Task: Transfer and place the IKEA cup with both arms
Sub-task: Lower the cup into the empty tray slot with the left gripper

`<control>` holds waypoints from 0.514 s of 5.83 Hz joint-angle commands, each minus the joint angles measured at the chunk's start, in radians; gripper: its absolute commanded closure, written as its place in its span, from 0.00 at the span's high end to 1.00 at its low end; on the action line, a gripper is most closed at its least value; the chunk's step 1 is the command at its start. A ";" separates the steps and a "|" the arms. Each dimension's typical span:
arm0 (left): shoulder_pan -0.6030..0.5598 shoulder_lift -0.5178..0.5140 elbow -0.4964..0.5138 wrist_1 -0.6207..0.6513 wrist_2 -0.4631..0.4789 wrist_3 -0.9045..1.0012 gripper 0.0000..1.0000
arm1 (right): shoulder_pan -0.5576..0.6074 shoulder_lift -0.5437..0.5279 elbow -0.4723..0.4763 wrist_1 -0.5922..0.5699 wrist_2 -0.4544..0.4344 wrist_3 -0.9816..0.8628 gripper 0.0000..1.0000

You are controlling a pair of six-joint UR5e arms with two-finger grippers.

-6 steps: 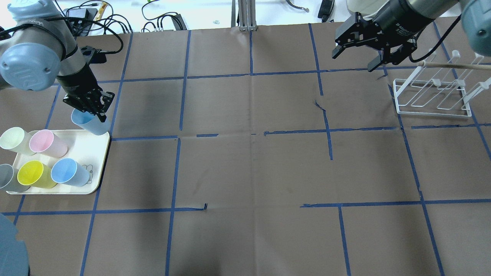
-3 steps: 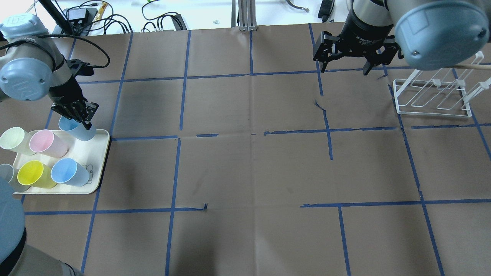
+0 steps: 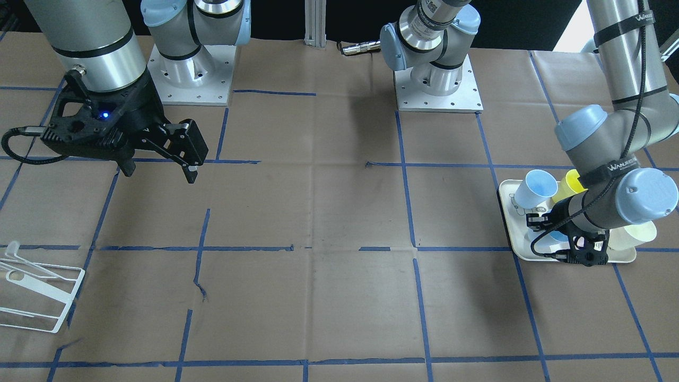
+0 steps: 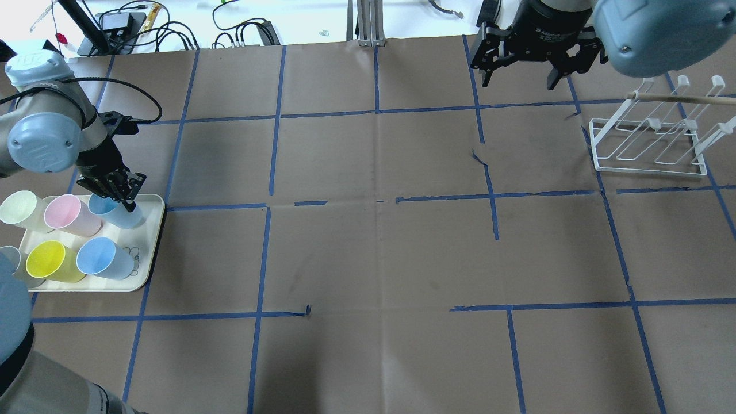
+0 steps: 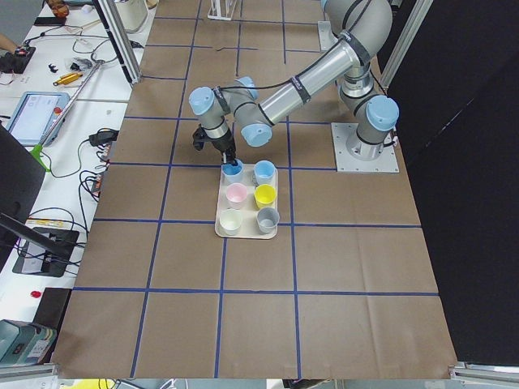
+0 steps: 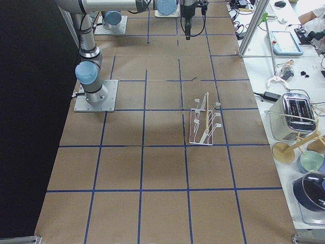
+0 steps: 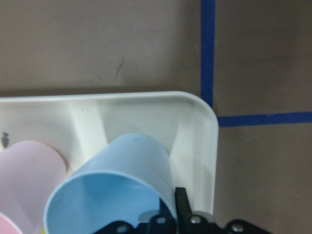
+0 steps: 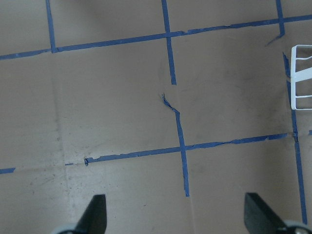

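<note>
The IKEA cup (image 4: 122, 211) is a pale sky-blue tumbler, tilted, at the far right corner of the white tray (image 4: 150, 253). My left gripper (image 4: 118, 194) is shut on its rim. In the left wrist view the cup (image 7: 122, 180) fills the bottom, with one finger (image 7: 181, 202) outside its wall and the other inside the cup. From the front, the cup (image 3: 557, 240) is mostly hidden behind the left gripper (image 3: 581, 253). My right gripper (image 4: 520, 80) is open and empty, high over the far right of the table; it also shows in the front view (image 3: 159, 172).
The tray also holds a second blue cup (image 4: 103, 259), a yellow cup (image 4: 52, 261), a pink cup (image 4: 70, 214), a cream cup (image 4: 23, 210) and a grey cup (image 5: 268, 217). A white wire rack (image 4: 650, 144) stands at the far right.
My left gripper has carried the blue cup left and down onto the tray's far right corner. My right gripper has turned almost in place, jaws still open.
</note>
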 commanded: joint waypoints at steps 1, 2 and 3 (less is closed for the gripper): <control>0.001 -0.009 -0.010 -0.002 0.011 0.001 0.10 | -0.014 0.000 -0.002 0.002 0.003 0.001 1.00; -0.010 -0.007 -0.004 0.000 0.061 0.004 0.99 | -0.015 0.000 0.001 0.002 -0.003 -0.001 1.00; -0.010 -0.003 0.007 -0.009 0.069 0.007 0.98 | -0.015 0.000 0.001 0.002 -0.006 -0.001 1.00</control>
